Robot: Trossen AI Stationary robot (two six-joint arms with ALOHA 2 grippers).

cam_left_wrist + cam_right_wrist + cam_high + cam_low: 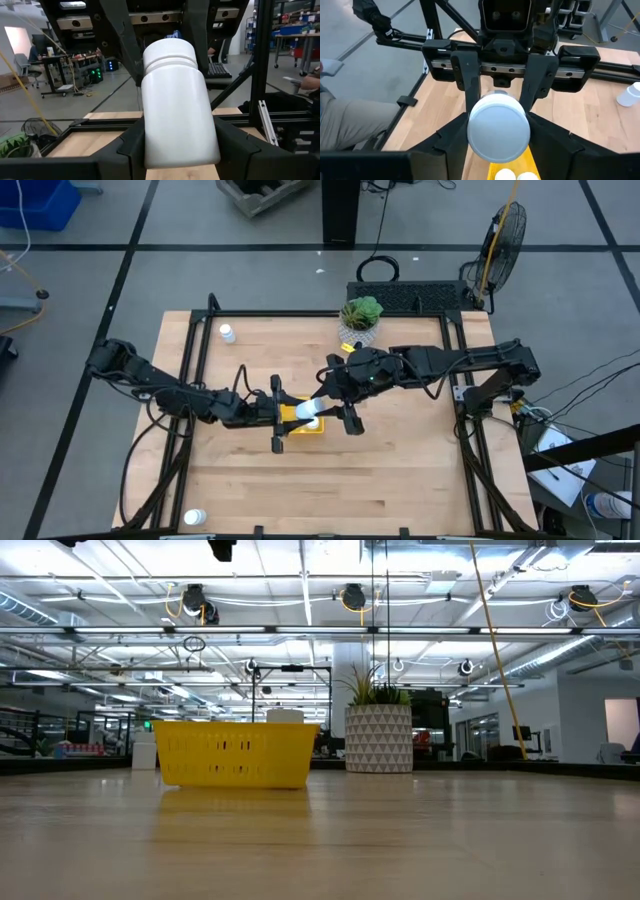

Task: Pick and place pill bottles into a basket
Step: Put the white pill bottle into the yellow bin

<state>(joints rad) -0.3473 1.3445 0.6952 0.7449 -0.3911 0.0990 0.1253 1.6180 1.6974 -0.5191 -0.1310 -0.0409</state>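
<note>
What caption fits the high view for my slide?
Left gripper and right gripper hold one pill bottle above the basket.

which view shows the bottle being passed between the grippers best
The left wrist view: the held bottle fills it, cap and body clear. The right wrist view shows it cap-on, the high view a small white spot over the basket; the low view misses it.

Right wrist view: white pill bottle (pixel 498 127) dead centre, cap end toward the camera, held between the right gripper (pixel 498 150) fingers (pixel 445 145) and also clamped from the far side by the left gripper (pixel 502 92). Below it, the yellow basket (pixel 487 167) with two white caps (pixel 506 175) showing inside. Another pill bottle (pixel 629 95) sits well apart on the wooden table (pixel 600 120). A person's trouser leg (pixel 350 125) is beside the table.
</note>
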